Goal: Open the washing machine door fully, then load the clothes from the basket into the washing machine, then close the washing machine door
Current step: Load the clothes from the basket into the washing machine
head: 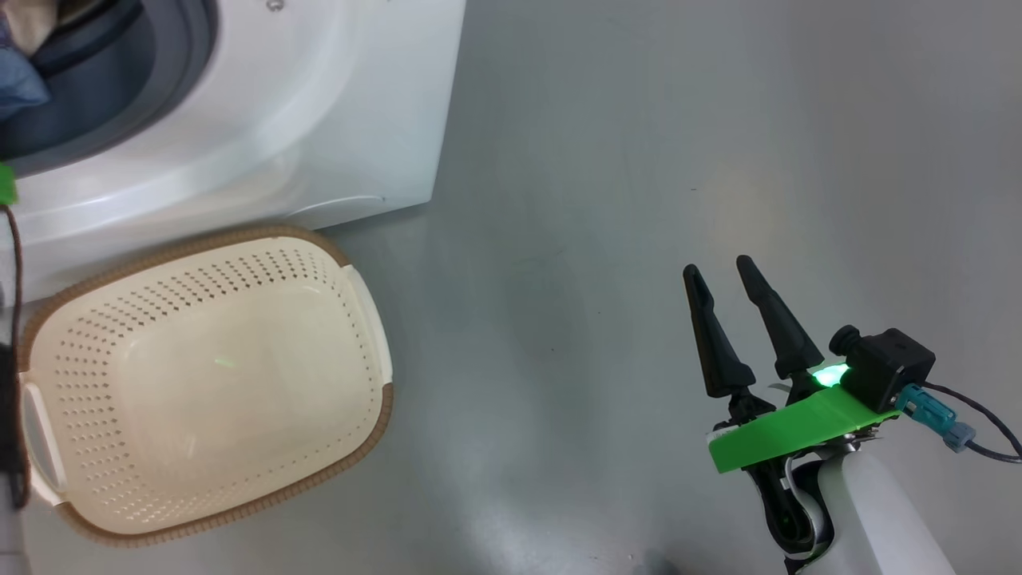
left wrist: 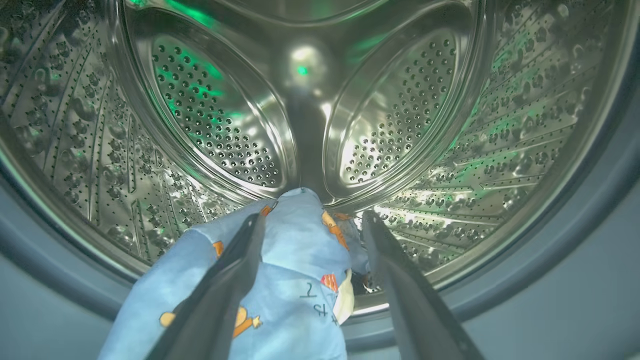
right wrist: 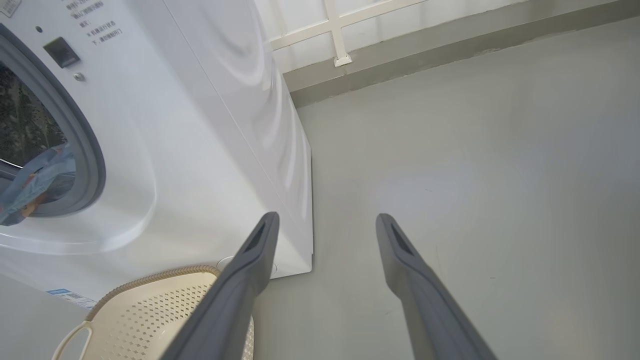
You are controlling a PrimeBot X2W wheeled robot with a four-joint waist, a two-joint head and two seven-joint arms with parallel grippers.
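In the left wrist view my left gripper [left wrist: 310, 220] is open at the mouth of the steel drum [left wrist: 500, 125]. The light blue printed clothes [left wrist: 295, 280] lie between and under its fingers, draped over the drum's front lip and the grey-blue gasket [left wrist: 575, 250]. The washing machine [head: 319, 104] stands at the upper left with blue clothes [head: 16, 88] in its opening; they also show in its mouth as clothes [right wrist: 35, 185]. The cream basket [head: 239, 235] sits empty before it. My right gripper [head: 717, 268] hangs open over bare floor, well right of the basket. The door is out of view.
Grey floor [head: 639, 160] stretches to the right of the washing machine [right wrist: 200, 150]. A white wall with a grey skirting [right wrist: 400, 55] runs behind it. My right gripper [right wrist: 327, 219] points past the basket [right wrist: 150, 300] and the machine's front corner.
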